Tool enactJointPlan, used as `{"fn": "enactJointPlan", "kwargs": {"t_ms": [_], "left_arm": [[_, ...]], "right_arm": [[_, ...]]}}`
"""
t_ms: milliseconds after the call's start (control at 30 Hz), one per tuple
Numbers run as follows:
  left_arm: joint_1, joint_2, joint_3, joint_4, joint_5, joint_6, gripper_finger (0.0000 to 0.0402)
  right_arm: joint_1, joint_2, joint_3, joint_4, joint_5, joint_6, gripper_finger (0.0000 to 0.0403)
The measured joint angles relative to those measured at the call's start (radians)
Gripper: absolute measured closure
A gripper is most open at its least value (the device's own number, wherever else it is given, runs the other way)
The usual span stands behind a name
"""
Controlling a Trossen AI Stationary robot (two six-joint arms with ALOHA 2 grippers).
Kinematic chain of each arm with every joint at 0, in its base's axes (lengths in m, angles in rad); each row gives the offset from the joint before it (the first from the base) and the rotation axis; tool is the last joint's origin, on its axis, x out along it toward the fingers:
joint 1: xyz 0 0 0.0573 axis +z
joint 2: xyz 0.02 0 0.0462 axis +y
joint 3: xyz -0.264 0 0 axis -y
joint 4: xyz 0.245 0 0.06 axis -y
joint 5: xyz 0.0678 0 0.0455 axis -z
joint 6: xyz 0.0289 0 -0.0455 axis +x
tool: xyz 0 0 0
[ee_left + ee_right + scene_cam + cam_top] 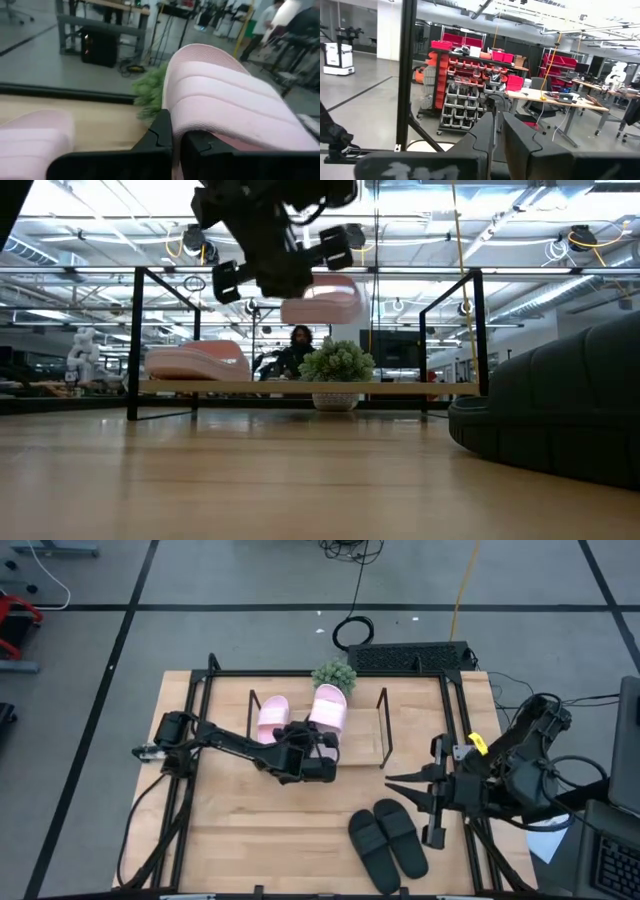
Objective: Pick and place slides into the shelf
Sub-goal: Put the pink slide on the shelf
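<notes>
One pink slide point(272, 718) lies sole down on the shelf board point(360, 735), left of the middle; it also shows in the low view point(197, 360). My left gripper point(176, 127) is shut on the second pink slide point(329, 705), held above the board point(400, 388) close to a small potted plant point(337, 365). The two black slides point(388, 840) lie side by side on the table near its front edge. My right gripper point(400, 783) hovers shut and with nothing in it, high over the table's right part. My left gripper pinches the pink slide at the side edge of its wide strap point(175, 117) between its two fingers point(159, 135). The fingers come about level from the near left. The slide point(320, 300) hangs roughly level, sole down, clear of the shelf board.
Thin black rod frames point(384, 725) stand at both ends of the shelf. The plant point(334, 673) sits at the shelf's far edge. A black frame point(200, 700) borders the table. A keyboard point(410, 657) lies beyond the right edge. People show in the room behind.
</notes>
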Motion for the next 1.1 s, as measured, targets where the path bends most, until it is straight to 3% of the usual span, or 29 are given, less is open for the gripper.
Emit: {"fn": "enactJointPlan", "kwargs": {"t_ms": [167,467,1100], "left_arm": [[0.006,0.0,0.0,-0.188,0.045,-0.217,0.0401],[0.008,0.009,0.0,-0.365,0.099,-0.378,0.0401],[0.05,0.01,0.0,-0.53,0.167,-0.432,0.0401]], "right_arm": [[0.009,0.0,0.0,0.0,0.0,-0.022,0.0374],[0.01,0.0,0.0,0.0,0.0,-0.036,0.0374],[0.01,0.0,0.0,-0.001,0.0,-0.036,0.0374]]}}
